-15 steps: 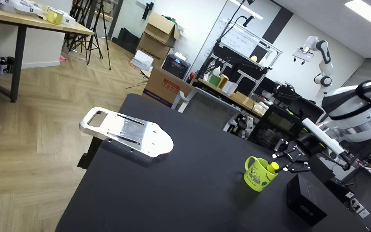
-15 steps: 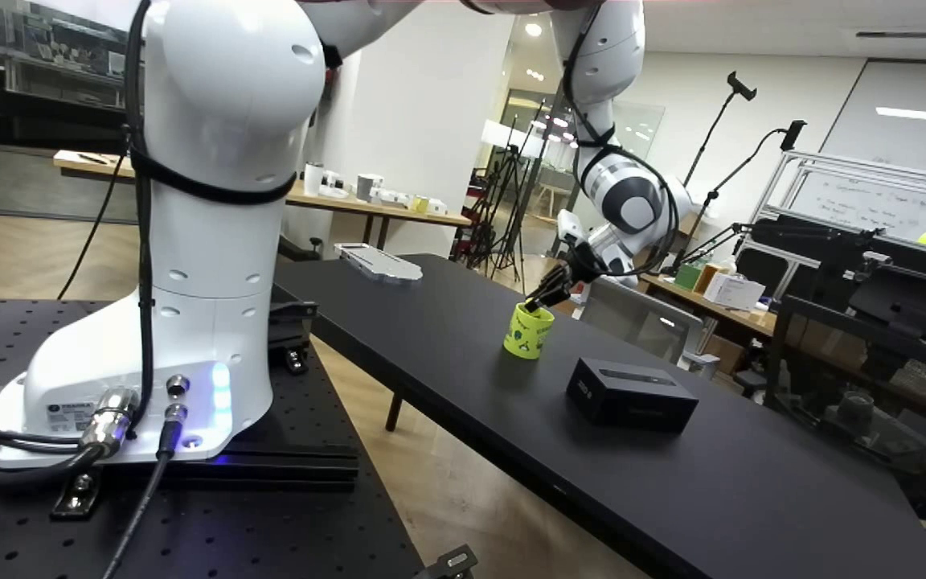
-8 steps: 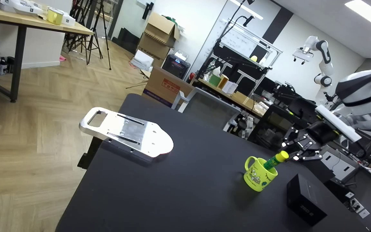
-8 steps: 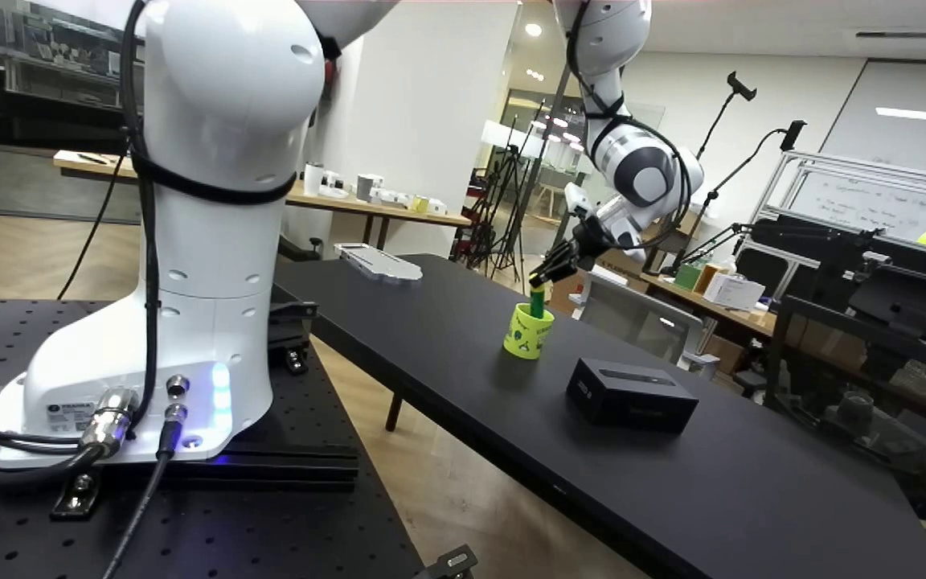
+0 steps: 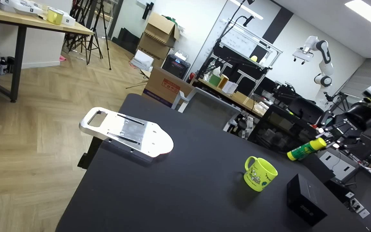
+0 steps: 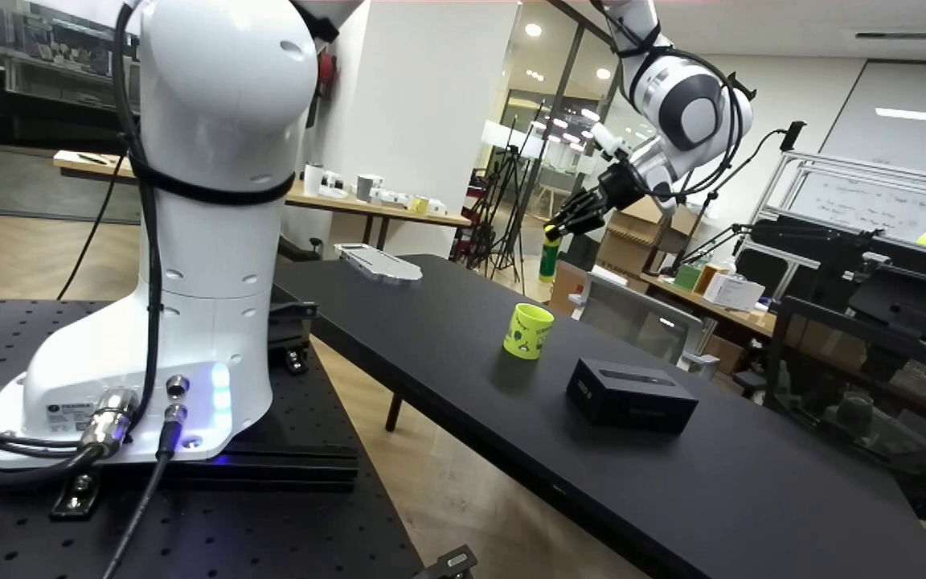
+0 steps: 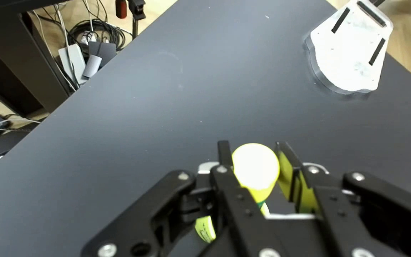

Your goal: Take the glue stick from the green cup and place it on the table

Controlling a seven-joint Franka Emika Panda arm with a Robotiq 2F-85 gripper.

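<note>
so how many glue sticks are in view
1: the glue stick, held by its upper yellow end in the gripper above the black table. The yellow-green mug hides its inner bottom.

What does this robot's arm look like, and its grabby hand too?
The arm is white, smooth and rounded, with black straps and black cables along it. A light glows bluish-white on its base. The gripper is black, with jointed bars, two fingers and shiny silver screws.

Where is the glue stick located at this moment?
In an exterior view, the glue stick hangs in the air to the upper right of the green cup, its yellow upper end held by the gripper.
</note>
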